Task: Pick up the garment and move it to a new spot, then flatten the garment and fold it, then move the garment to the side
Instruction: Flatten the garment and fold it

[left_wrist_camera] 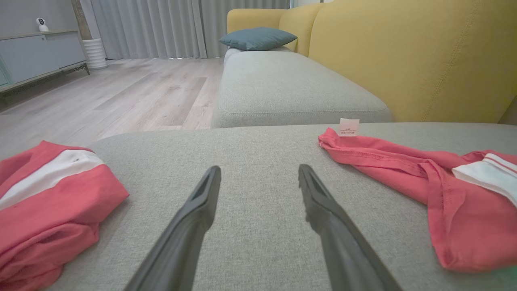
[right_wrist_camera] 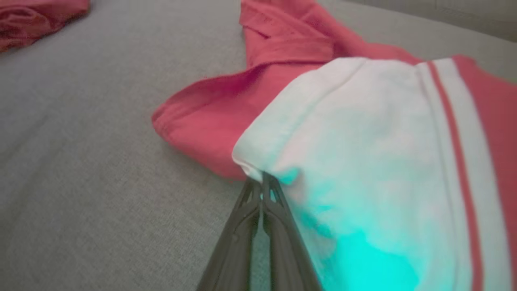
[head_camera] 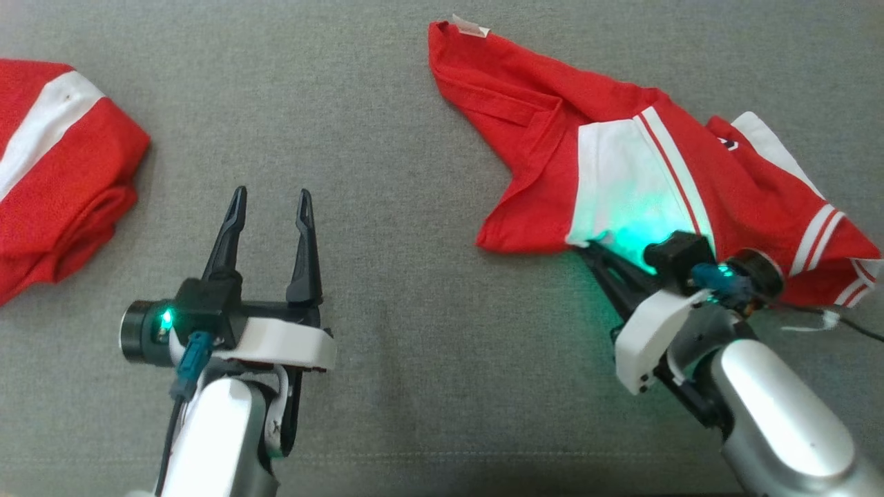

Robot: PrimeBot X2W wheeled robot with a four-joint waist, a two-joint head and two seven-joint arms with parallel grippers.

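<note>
item 1: garment. red shirt with white panels and thin red and white stripes, lying crumpled and partly spread on the right half of the cushion. one red corner reaches toward the far edge and carries a small white label. the near edge, red at the left and white at the right, faces the robot. a green glow falls on the white panel.

item 2: right gripper. fingers pressed together, pinching the near white hem of the garment at its corner, just beside the red part. in the head view the fingertips sit under the cloth edge and the pale forearm comes in from the lower right.

item 3: left gripper. fingers spread wide, holding nothing, pointing away from the robot over bare grey fabric. it lies between the two red pieces, well apart from both. whether it touches the cushion cannot be told.

item 4: second garment. red with a white band, bunched into a compact heap at the left edge of the cushion, well apart from item 1.

item 5: surroundings, left wrist view. yellow backrest beyond the garment; blue pillow on a farther grey seat; wooden floor; pale cabinet; grey curtains.
</note>
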